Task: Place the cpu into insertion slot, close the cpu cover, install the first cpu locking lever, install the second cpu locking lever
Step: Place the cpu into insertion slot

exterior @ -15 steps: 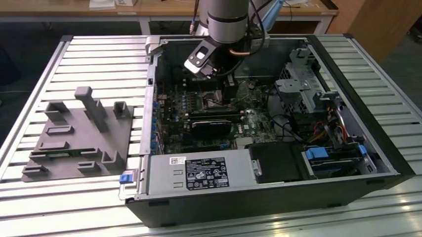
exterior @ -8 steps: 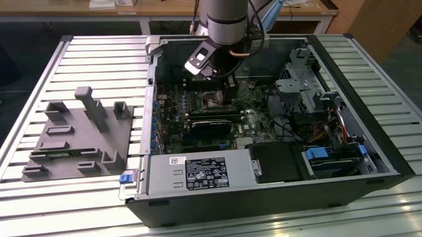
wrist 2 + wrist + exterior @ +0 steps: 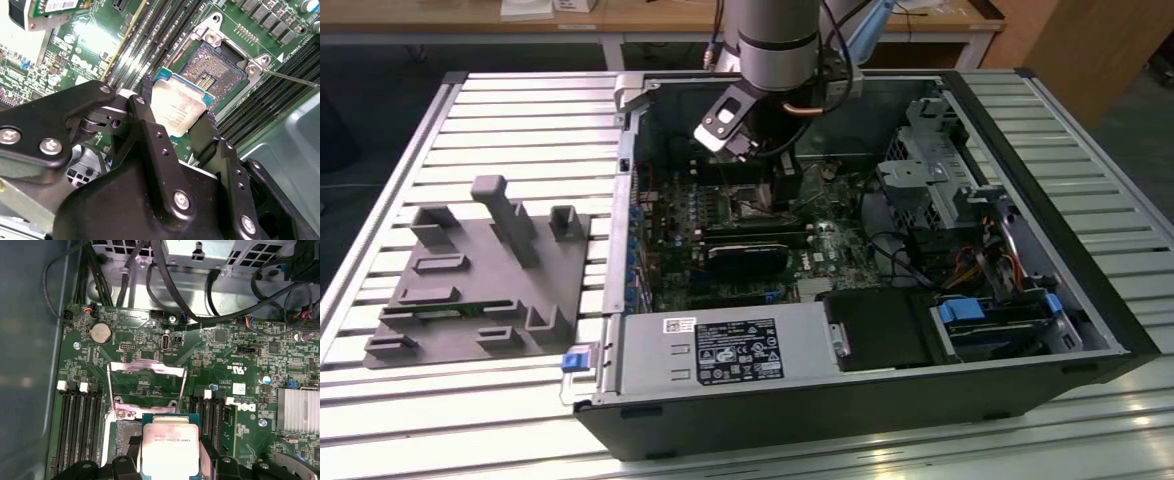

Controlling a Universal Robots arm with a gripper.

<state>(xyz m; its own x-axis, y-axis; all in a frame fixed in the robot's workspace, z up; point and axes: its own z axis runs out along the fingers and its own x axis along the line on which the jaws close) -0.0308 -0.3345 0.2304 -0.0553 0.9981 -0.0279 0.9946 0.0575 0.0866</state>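
Clamping narrowed fingers [image 3: 150, 117] on opposite edges of the cpu [image 3: 177, 112], hovering it near the open insertion slot [image 3: 212, 67], not yet seated. Judging it light, stiff, fragile underneath: edges only. Passing the raised cpu cover [image 3: 146, 367]. Reaching steeply down with the arm [image 3: 774, 40] into the case [image 3: 881, 400].

Open computer case [image 3: 854, 415] on slatted tabletop [image 3: 520, 120].
Grey moulded fixture [image 3: 480, 285] lies beside the case, at the exterior view's left; labelled power supply [image 3: 720, 352] sits inside it. First wrist view: coin battery [image 3: 101, 332], black cables [image 3: 220, 307], finned heatsink [image 3: 298, 410].
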